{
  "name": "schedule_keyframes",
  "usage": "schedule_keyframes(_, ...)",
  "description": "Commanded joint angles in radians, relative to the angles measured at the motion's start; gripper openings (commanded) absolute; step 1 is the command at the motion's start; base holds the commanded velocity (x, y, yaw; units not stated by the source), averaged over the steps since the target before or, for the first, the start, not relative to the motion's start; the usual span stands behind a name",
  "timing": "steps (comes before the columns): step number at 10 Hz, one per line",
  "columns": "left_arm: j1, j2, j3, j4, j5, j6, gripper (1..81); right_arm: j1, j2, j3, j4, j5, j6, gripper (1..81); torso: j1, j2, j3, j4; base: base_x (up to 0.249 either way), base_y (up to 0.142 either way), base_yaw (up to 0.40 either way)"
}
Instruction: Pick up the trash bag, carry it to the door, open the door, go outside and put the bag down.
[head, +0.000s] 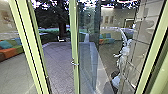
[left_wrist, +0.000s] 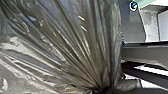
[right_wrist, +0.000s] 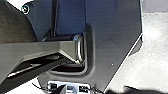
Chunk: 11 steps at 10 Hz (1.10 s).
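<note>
At the glass entrance, head view: pale green door frame (head: 35, 50), with one post slanting at the left edge of the view and another at the right. Between them stands an upright green stile of the glass door (head: 88, 57), bearing a metal handle (head: 74, 63) partway down. The door's opening angle cannot be read from the view.

Beyond the frame: paved yard (head: 58, 65), its slabs running out to a low pale border. A dark-trunked tree (head: 62, 27) stands past the border, with grass around its base. Near the left post, a low multicoloured sofa (head: 10, 51) in orange, green and blue; similar colours show small to the right of the door. A white upright shape (head: 122, 56) appears in the glass near the right post; its identity cannot be told. Beside it, a tiled wall surface (head: 147, 32).

Left wrist view: trash bag (left_wrist: 67, 42), dark, thin and shiny, with long creases converging to a narrow bunch. Left gripper (left_wrist: 102, 90) is closed on this bunched part of the bag. A dark robot link lies just beside the film.

Right wrist view: right gripper (right_wrist: 65, 89) near a white panel (right_wrist: 71, 87) carrying small dark fittings, on the robot's own body. State of this gripper: cannot tell. Pale, brightly lit floor (right_wrist: 152, 50) is visible past the slanting edge of the robot's dark plate.
</note>
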Motion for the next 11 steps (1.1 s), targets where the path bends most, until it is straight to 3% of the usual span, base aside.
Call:
schedule_keyframes(1,-0.051,0.001,0.005,0.001,0.072,0.006,1.0,0.052,0.001,0.003,0.000,-0.067,-0.002,81.1,0.000,0.000,0.000,0.000,0.083,0.000,0.000)
schedule_keyframes(11,-0.051,-0.001,0.005,0.000,0.072,0.006,1.0,0.050,0.002,0.003,0.000,-0.067,-0.002,81.1,0.000,0.000,0.000,0.000,0.088,0.000,0.000)
